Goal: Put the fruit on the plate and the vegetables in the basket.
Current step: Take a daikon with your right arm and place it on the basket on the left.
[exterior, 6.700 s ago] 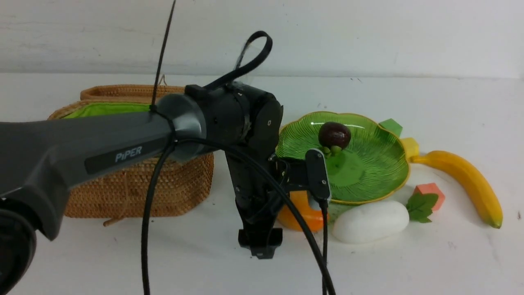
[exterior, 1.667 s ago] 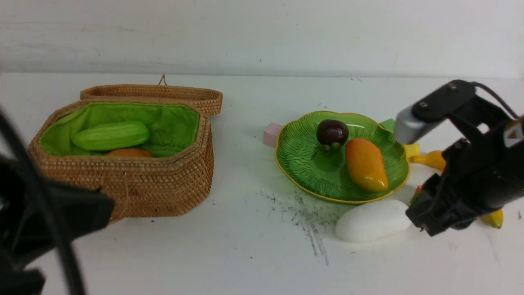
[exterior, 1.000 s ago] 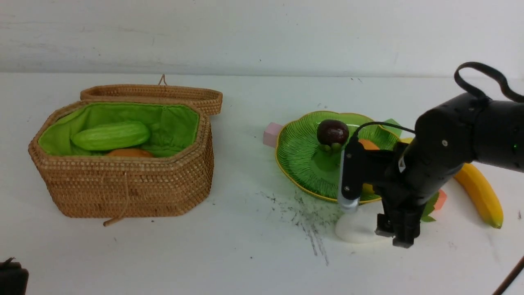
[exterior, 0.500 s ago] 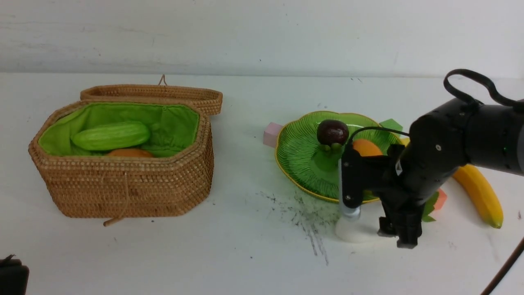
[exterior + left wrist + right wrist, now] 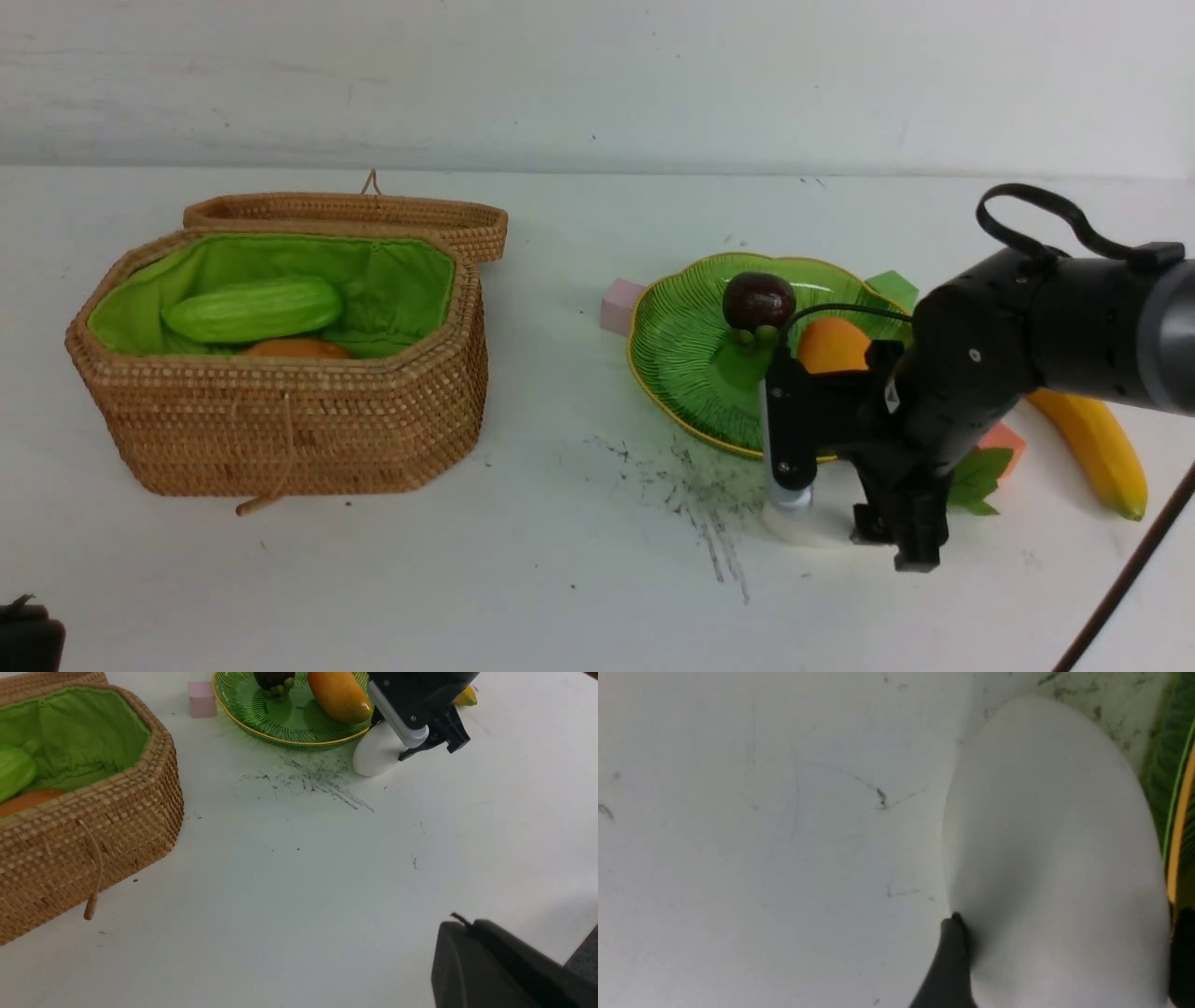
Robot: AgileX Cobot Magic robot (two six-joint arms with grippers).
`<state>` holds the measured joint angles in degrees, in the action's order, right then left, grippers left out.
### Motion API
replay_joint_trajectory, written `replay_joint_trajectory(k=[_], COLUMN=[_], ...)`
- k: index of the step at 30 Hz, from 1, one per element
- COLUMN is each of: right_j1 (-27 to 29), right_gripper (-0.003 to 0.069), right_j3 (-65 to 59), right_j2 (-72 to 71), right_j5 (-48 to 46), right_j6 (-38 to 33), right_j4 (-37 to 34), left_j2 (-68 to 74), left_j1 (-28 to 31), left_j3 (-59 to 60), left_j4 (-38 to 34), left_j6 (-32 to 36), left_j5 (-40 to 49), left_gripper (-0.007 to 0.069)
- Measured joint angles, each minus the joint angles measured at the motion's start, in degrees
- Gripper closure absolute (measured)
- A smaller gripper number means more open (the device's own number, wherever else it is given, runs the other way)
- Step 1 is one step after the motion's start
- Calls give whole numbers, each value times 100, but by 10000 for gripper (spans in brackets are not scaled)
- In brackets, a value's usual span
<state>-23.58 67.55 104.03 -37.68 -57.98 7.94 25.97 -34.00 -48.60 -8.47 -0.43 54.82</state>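
The white radish (image 5: 808, 525) lies on the table just in front of the plate (image 5: 681, 355), its green leaves (image 5: 976, 476) pointing right. My right gripper (image 5: 887, 534) is down over it and open, one finger on each side of the radish (image 5: 1055, 835), the near fingertip (image 5: 953, 933) touching its flank. The mangosteen (image 5: 758, 301) and mango (image 5: 829, 345) rest on the plate. On the table to the right lies the banana (image 5: 1088, 439). The gourd (image 5: 252, 308) and potato (image 5: 297, 348) lie inside the basket (image 5: 280, 420). My left gripper (image 5: 460, 921) is shut and empty, pulled back near the table's front.
The basket's lid (image 5: 345, 213) hangs open behind it. A pink cube (image 5: 621, 306) sits left of the plate, a green cube (image 5: 892, 285) behind it, and an orange cube (image 5: 1004, 437) beside the radish leaves. Dark scuff marks (image 5: 700, 485) streak the table.
The mango went onto the plate and the left arm drew back out of the front view. The right arm swung in, shifted slightly left and settled lower around the radish.
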Motion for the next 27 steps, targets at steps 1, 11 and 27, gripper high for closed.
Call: replay_joint_trajectory(k=[1,11,27], right_j1=[0,-76,-119], right_gripper=[95,120,162], right_j3=[0,22,69], right_j2=[1,-17,483], right_j5=[-6,-751,-1084], right_j6=[0,0,14], right_j4=[0,-219,-1066], left_j2=[0,0,0], left_j1=[0,0,0], left_j3=[0,0,0], left_j4=[0,0,0], left_j6=[0,0,0], left_j5=[7,27,-3], left_gripper=[638,638,634])
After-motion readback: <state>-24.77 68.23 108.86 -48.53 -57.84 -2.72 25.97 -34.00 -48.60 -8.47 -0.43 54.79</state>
